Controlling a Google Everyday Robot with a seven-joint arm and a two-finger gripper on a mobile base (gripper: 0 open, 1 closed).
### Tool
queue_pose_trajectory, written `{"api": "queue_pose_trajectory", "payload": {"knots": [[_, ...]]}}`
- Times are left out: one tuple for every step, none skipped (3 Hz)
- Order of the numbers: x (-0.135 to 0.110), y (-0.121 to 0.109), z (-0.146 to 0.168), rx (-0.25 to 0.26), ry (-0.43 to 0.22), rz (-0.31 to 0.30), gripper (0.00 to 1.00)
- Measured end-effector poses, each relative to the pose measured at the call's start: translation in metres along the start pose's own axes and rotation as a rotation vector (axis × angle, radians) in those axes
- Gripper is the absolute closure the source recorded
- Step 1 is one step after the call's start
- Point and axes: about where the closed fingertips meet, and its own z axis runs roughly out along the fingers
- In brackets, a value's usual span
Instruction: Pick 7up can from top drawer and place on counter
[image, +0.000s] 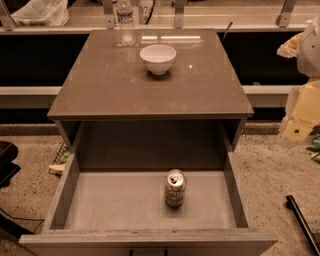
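The 7up can (175, 188) stands upright on the grey floor of the open top drawer (115, 205), right of the middle and about midway from back to front. The drawer is pulled fully out toward me. The glossy brown-grey counter (110, 85) forms the cabinet's top above it. My gripper (301, 117) is a pale shape at the right edge of the view. It is beside the counter's right front corner, well apart from the can, and holds nothing that I can see.
A white bowl (158, 58) sits on the counter near its back middle. A clear plastic bottle (126, 22) stands at the counter's back edge. A pale ledge with metal posts (240, 17) runs behind. A black rod (302, 222) lies on the floor at the right.
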Motion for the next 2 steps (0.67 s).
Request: {"api": "queue_pose_trajectory", "payload": {"knots": [[0.0,0.0,0.0,0.0,0.0,0.0,0.0],[-0.001,0.0016,0.0044,-0.007,-0.038,0.0,0.0]]}}
